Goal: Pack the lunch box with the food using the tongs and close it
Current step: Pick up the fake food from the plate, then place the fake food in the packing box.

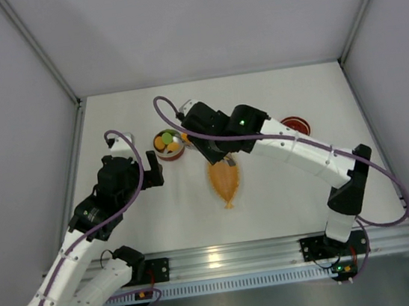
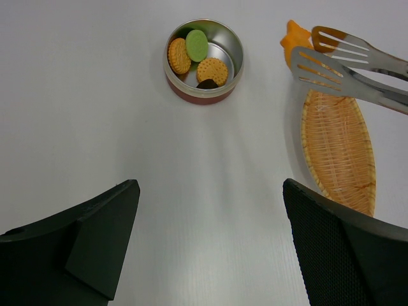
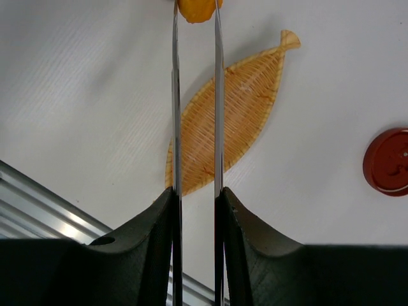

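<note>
Four pieces of food (image 2: 212, 70), two orange, one green and one dark brown, lie in the lunch box (image 2: 201, 97), seen clearly only from the left wrist. The red lid (image 3: 387, 160), outside that view, shows from the right wrist, lying on the bench (image 3: 319, 223) apart from the orange tray (image 3: 242, 108). The right end effector (image 3: 196, 197) is clenched on the tongs (image 3: 174, 115), whose tips pinch an orange piece (image 3: 197, 9) beside the tray's end. The left end effector (image 2: 210, 242) is spread wide, grasping nothing.
</note>
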Controlling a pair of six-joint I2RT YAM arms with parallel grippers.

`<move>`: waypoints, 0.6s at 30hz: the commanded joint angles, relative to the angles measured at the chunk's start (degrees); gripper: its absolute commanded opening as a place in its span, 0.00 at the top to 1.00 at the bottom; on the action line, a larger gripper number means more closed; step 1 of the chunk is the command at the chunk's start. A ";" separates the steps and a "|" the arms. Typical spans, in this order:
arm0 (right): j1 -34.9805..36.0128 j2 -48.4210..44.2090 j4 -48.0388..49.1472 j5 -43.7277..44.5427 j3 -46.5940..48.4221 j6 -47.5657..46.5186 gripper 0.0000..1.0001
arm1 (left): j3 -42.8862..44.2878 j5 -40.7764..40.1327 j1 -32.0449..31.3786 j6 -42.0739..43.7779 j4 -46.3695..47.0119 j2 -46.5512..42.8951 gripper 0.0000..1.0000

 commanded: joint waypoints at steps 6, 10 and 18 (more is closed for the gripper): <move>-2.21 9.53 2.88 -3.11 12.32 -2.13 0.74 | -0.36 -0.08 0.14 -0.13 1.16 -0.10 0.01; -3.97 13.83 5.69 -5.66 13.38 -2.39 0.73 | -0.45 -0.34 0.22 -0.04 1.07 -0.18 0.01; -6.34 18.59 13.69 -8.74 14.43 -3.27 0.73 | -0.45 -0.61 0.14 -0.13 1.07 0.08 0.01</move>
